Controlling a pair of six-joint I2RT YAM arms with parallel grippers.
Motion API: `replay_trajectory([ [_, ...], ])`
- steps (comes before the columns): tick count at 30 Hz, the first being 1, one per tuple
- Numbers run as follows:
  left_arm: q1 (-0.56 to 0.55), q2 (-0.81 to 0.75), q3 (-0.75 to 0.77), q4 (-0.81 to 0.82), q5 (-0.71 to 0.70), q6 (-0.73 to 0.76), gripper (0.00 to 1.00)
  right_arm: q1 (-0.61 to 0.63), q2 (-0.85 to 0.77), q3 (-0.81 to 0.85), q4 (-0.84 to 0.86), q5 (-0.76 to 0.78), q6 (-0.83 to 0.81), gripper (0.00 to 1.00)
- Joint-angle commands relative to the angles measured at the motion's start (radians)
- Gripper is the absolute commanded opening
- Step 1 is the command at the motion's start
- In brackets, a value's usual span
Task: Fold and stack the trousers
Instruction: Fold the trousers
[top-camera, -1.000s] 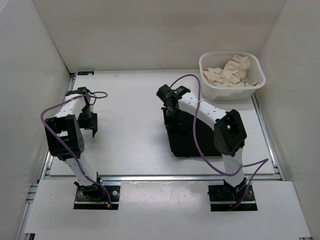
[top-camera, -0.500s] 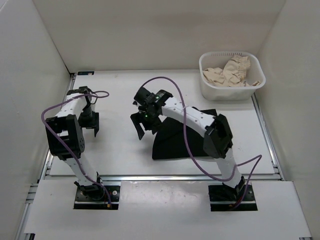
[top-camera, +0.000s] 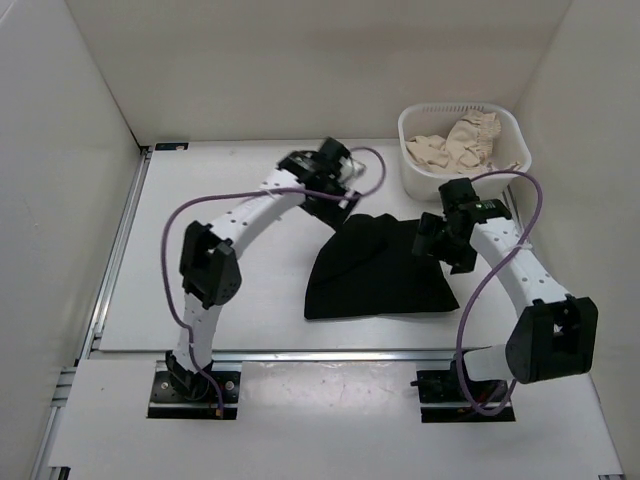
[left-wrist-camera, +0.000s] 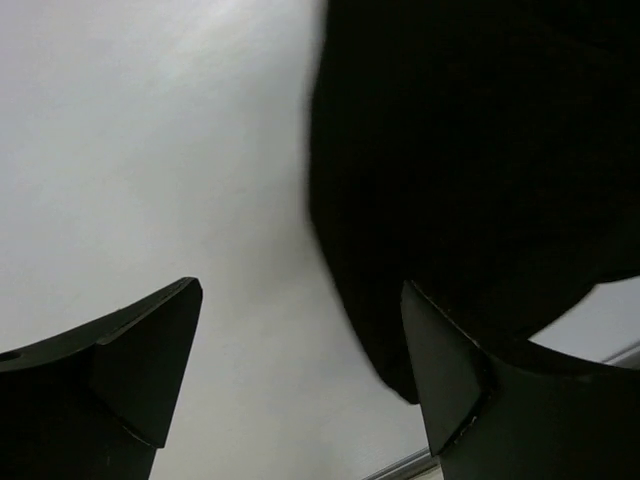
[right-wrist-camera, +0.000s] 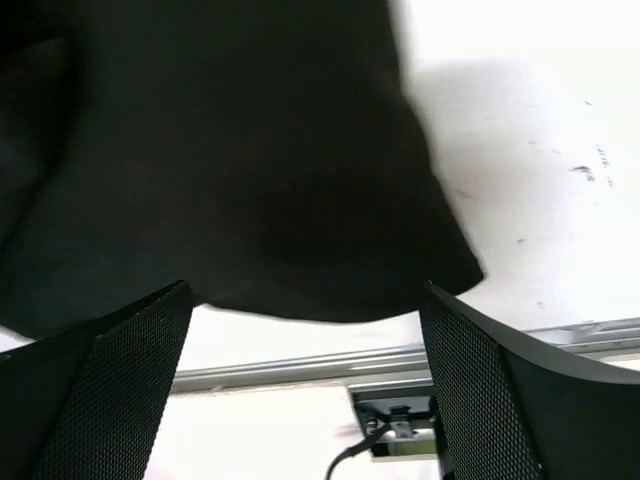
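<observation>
The black trousers (top-camera: 375, 272) lie flat as a folded, roughly triangular heap in the middle of the table. My left gripper (top-camera: 338, 198) reaches across to their far left corner. Its wrist view shows the gripper (left-wrist-camera: 300, 290) open over bare table, with the trousers (left-wrist-camera: 470, 150) just right of the gap. My right gripper (top-camera: 434, 246) hovers at the cloth's right edge. In the right wrist view that gripper (right-wrist-camera: 305, 290) is open with nothing between its fingers, the trousers (right-wrist-camera: 230, 150) lying beyond the tips.
A white basket (top-camera: 420, 182) holding beige frilly garments (top-camera: 465, 140) stands at the back right, close behind the right arm. The table's metal front rail (right-wrist-camera: 300, 365) and white enclosure walls border the area.
The left arm swung from the far left over to the trousers. The right gripper let go of the cloth, opened and moved to its right edge. The trousers now lie spread wider.
</observation>
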Motion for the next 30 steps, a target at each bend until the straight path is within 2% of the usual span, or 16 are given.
replay_trajectory([
  [1, -0.096, 0.053, 0.008, 0.033, 0.112, -0.001, 0.92, -0.117, 0.012, -0.047, 0.054, -0.017, -0.084, 0.97],
  [4, -0.153, 0.081, 0.017, 0.099, 0.177, -0.001, 0.94, -0.2, 0.023, -0.127, 0.119, -0.112, -0.108, 0.97],
  [7, -0.178, 0.131, 0.008, 0.156, 0.177, -0.001, 0.94, -0.248, 0.034, -0.216, 0.206, -0.205, -0.108, 0.97],
  [10, -0.187, 0.19, 0.046, 0.169, 0.134, -0.001, 0.84, -0.262, 0.055, -0.28, 0.255, -0.246, -0.108, 0.97],
  [11, -0.187, 0.19, 0.046, 0.179, 0.098, -0.001, 0.78, -0.262, 0.055, -0.293, 0.269, -0.26, -0.108, 0.97],
  [12, -0.187, 0.203, 0.046, 0.179, 0.073, -0.001, 0.62, -0.262, 0.066, -0.313, 0.269, -0.269, -0.108, 0.97],
  [14, -0.178, 0.214, 0.046, 0.205, -0.019, -0.001, 0.41, -0.262, 0.066, -0.333, 0.278, -0.269, -0.118, 0.97],
  [15, -0.178, 0.214, 0.046, 0.205, -0.045, -0.001, 0.25, -0.262, 0.066, -0.354, 0.288, -0.269, -0.118, 0.97],
  [19, -0.121, 0.214, 0.024, 0.251, -0.163, -0.001, 0.14, -0.262, 0.077, -0.392, 0.302, -0.269, -0.118, 0.96],
  [25, -0.012, 0.202, -0.015, 0.251, -0.208, -0.001, 0.14, -0.262, 0.066, -0.414, 0.312, -0.298, -0.139, 0.96],
  [26, 0.009, 0.179, -0.028, 0.251, -0.208, -0.001, 0.17, -0.262, 0.066, -0.414, 0.312, -0.298, -0.151, 0.96],
  [27, 0.009, 0.167, -0.055, 0.251, -0.177, -0.001, 0.3, -0.262, 0.066, -0.414, 0.303, -0.314, -0.167, 0.96],
  [29, 0.023, 0.147, -0.083, 0.251, -0.177, -0.001, 0.42, -0.262, 0.066, -0.403, 0.303, -0.324, -0.191, 0.96],
  [30, 0.032, 0.133, -0.109, 0.251, -0.177, -0.001, 0.52, -0.262, 0.066, -0.388, 0.303, -0.324, -0.191, 0.96],
])
